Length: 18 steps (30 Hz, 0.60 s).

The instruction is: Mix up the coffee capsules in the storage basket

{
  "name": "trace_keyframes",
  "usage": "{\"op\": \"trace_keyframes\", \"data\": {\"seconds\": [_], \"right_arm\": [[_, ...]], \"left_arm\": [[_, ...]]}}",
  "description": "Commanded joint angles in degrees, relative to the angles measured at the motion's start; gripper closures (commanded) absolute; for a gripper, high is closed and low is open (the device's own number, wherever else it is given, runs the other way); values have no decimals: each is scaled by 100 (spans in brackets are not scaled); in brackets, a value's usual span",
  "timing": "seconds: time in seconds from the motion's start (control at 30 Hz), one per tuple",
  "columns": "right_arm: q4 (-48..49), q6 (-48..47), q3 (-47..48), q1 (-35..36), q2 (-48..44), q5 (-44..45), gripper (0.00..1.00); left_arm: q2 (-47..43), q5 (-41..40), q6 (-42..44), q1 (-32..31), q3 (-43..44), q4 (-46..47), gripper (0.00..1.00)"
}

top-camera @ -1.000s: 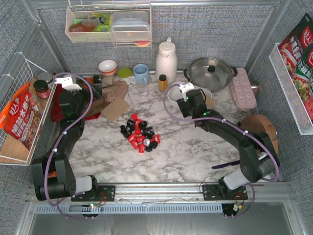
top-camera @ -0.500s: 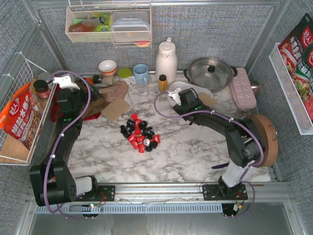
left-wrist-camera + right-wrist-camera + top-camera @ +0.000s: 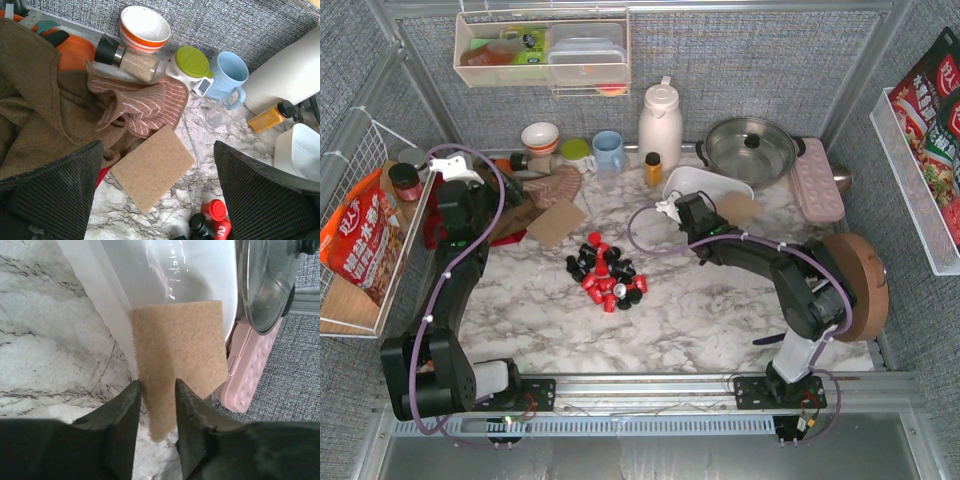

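You're working over a white marble-veined table [image 3: 700,300], boxed in by grey woven walls, with a shelf of containers [image 3: 540,50] hung on the rear wall and wire racks on both side walls. The coffee capsules [image 3: 608,270] sit in a red-and-black heap on the bare table near the middle, well apart from the storage basket [image 3: 700,180]. That lies at the back, right of centre, just in front of the lidded steel pot [image 3: 752,148] and beside a small amber bottle [image 3: 653,168]. A brown pad [image 3: 180,355] is draped across the basket's rim and hangs down onto the table, and it is in your way. Your right claw [image 3: 157,387] is down at that pad's near end, the jaws drawn in to a narrow gap with the pad's corner between them. I can't tell whether they are pinching it. A pink dimpled tray [image 3: 250,370] lies just past the pad. Your left claw [image 3: 156,165] is spread wide and holds nothing, hovering at the rear left above a second brown pad [image 3: 152,167]. Around that pad are a rumpled brown cloth [image 3: 35,100], a striped cloth [image 3: 150,102], a spice grinder on its side [image 3: 127,57], an orange-banded bowl [image 3: 145,27], a green-lidded cup [image 3: 190,62] and a blue mug [image 3: 227,75]. A white jug [image 3: 660,120] stands at the back wall, and a round wooden disc [image 3: 865,280] sits behind your right arm.
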Motion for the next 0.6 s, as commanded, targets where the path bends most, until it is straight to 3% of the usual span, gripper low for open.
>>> {"op": "trace_keyframes", "data": {"seconds": [0.0,0.23,0.43,0.57], "right_arm": [[136,-103,-80,86,-163,358,70],[35,-209,-26,108,-287,493,100],[-378,-224,292,146,-471,799,100],[-871,-86,608,311,-1059,868,100]], "left_arm": [[25,4,-23,10,51,83,1],[39,-5,-32,10,49,60,1],[9,52,-42,12,40,83,1],[-27,444,-34,10,-43,363,1]]}}
